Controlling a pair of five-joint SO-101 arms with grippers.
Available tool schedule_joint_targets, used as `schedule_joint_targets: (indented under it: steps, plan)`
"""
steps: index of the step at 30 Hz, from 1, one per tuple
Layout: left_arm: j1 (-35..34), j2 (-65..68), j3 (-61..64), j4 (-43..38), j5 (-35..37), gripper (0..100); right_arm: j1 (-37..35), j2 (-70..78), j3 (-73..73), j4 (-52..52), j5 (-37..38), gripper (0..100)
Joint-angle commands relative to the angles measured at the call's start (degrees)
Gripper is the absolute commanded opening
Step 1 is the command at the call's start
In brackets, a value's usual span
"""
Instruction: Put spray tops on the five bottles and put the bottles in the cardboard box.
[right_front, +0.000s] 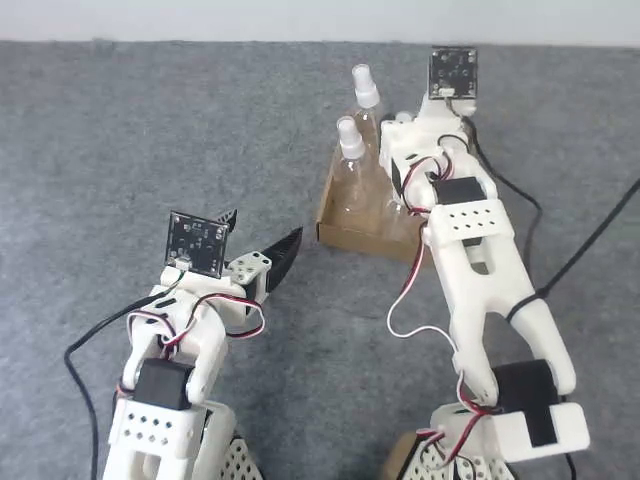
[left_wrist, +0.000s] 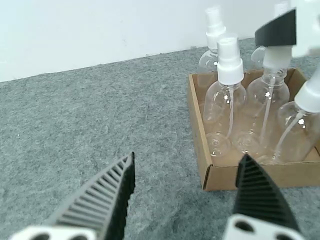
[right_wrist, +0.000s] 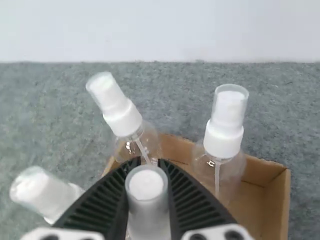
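Grey felt-like mat (right_front: 150, 120) all across the table, a white wall (left_wrist: 75, 30) behind it, and the cardboard box (right_front: 330, 212) sat out on the mat. In the high view the right arm (right_front: 480, 270) stretched right over the box and covered most of what stood inside. Just one spray top (right_front: 366, 85) poked out past it at the far edge, and a second spray top (right_front: 350, 138) a little nearer. From the left wrist, the clear bottles (left_wrist: 227, 100) stood upright and packed together in the box. At least four had tops on, though those at the frame's edge were cut off, so a full count was not possible. The right gripper (right_wrist: 147, 162) was shut by the frosted cap (right_wrist: 146, 187) of one bottle in the box, jaws together, the bottle's body hidden beneath them. Another cap (right_wrist: 37, 192) close by was too blurred to place. The left gripper (right_front: 262, 228) was spread wide and held nothing, over bare mat, apart from the box's near corner.
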Motion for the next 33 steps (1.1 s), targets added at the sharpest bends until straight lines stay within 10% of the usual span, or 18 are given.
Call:
schedule_joint_targets:
  steps: [1,17,25,33]
  plan:
    - [-0.35,-0.62,-0.57,-1.41,-0.18,30,0.57,-4.0,-0.35,0.22,2.55,0.6]
    - [-0.35,-0.62,-0.57,-1.41,-0.18,30,0.48,-4.62,-0.79,-0.22,2.37,1.1]
    - [-0.35,-0.62,-0.57,-1.41,-0.18,30,0.13,-4.62,-0.79,0.13,2.55,24.0]
    - [-0.35,-0.62,-0.57,-1.41,-0.18,30,0.22,-4.7,-2.46,0.13,2.73,25.6]
